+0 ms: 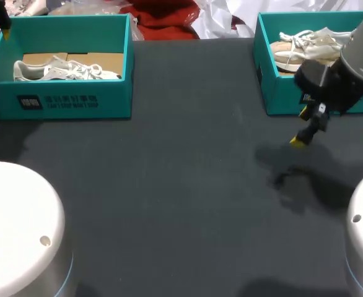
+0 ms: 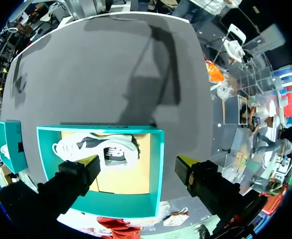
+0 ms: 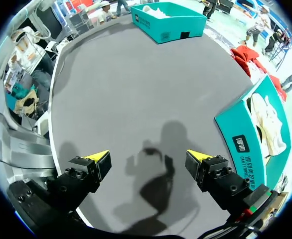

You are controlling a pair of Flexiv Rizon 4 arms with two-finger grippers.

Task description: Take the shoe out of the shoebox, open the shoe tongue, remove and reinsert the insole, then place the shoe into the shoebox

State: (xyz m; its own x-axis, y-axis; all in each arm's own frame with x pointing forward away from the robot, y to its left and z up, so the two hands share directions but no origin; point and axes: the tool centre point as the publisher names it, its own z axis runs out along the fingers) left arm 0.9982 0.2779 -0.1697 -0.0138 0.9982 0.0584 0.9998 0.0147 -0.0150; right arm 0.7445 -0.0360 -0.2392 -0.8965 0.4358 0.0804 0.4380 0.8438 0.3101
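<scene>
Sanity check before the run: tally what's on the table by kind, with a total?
Teal cardboard shoeboxes: 2
White lace-up shoes: 2, one lying in each box
Total: 4

Right arm (image 1: 361, 55) apparently covers the shoe's (image 1: 302, 44) end.
</scene>
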